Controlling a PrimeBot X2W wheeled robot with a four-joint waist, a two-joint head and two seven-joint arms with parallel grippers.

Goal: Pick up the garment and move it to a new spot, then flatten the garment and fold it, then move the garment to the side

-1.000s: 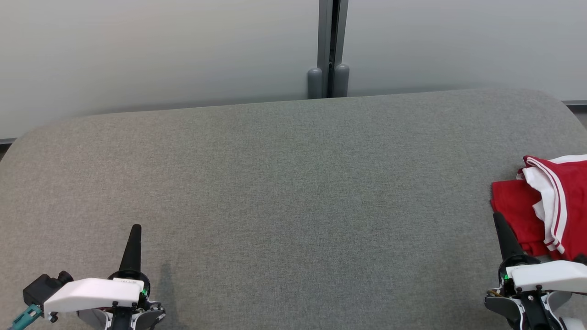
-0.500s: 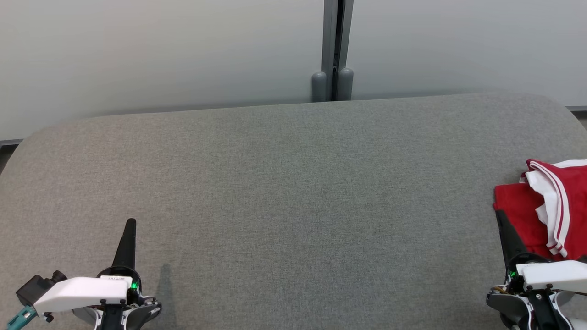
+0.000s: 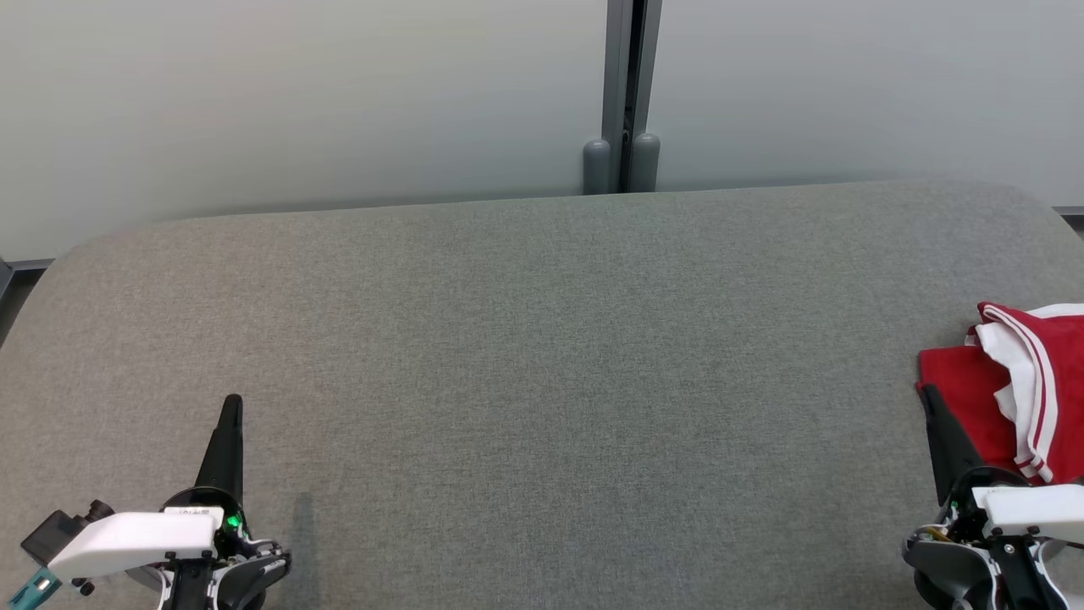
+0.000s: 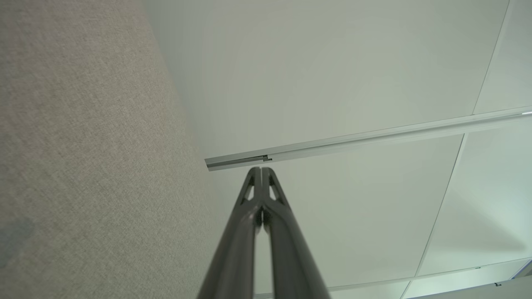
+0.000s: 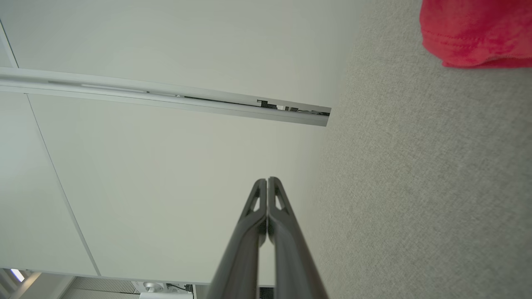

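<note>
Two grippers sit at the near edge of the head view. My left gripper (image 3: 230, 403), lower left, has its dark fingers pressed together into one point and grips nothing. It hangs over bare grey upholstery. A green indicator lamp (image 3: 231, 521) is lit on its wrist, beside a small white label (image 3: 191, 512) whose print is too small to read.

My right gripper (image 3: 930, 392), lower right, is likewise fully closed and empty. Just beyond it lies the garment (image 3: 1029, 390), red with white, red-striped trim, folded at the right edge of the padded surface (image 3: 542, 339) and partly cut off by the frame. In the right wrist view the red cloth lies clear of my fingertips.

Farther out, the grey surface ends in rounded corners. Behind it stand pale wall panels joined by a grey vertical post (image 3: 625, 85).
</note>
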